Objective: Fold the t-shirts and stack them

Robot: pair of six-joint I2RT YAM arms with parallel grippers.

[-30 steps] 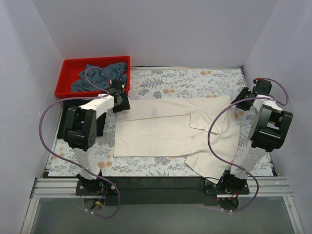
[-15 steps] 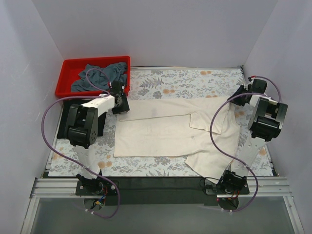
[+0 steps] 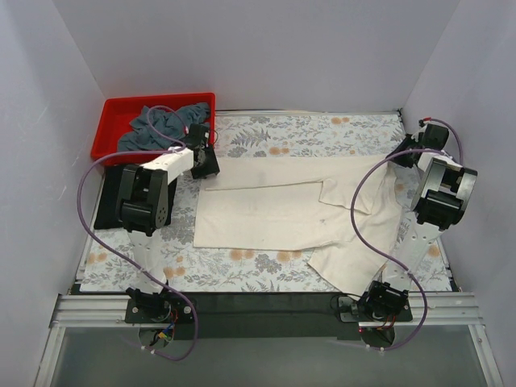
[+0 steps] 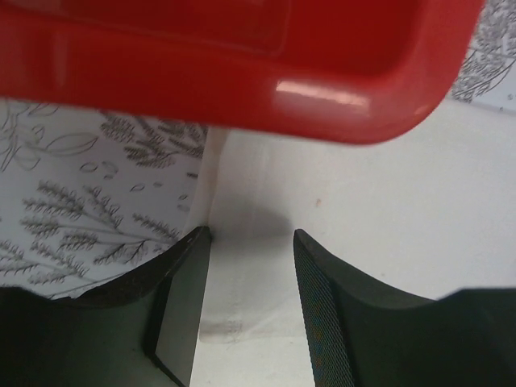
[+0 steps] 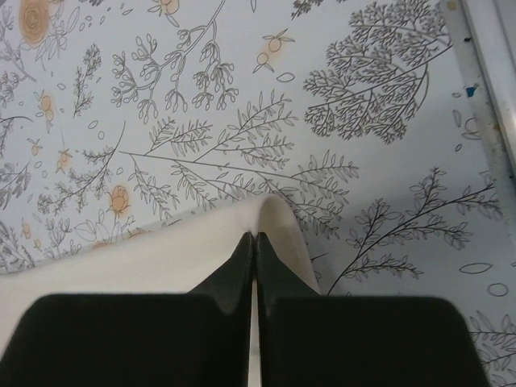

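At the table's far-left corner sits one red bin (image 3: 153,97) holding one slate grey-blue t-shirt (image 3: 153,125). Nearer us along the left edge, a flat black patch (image 3: 105,214) half hidden under the left arm is probably a second shirt, though we cannot be sure. The left jaws (image 3: 205,164) hang just beside the bin's near wall, over the far-left corner of the cream-white t-shirt (image 3: 274,210). They stand part open astride its edge, gripping nothing that we can see. That shirt is the third and the only one spread out. It lies across the middle of the table with its long axis running from left edge to right edge. Most of its cloth lies on the near-edge side of both jaws. The right jaws (image 3: 405,151) are pressed together at the far-right corner, and the wrist view shows the cloth's tip pinched between them. Each arm is nearest its own corner, so we judge the coming move needs the left jaws to close before the far edge is drawn.
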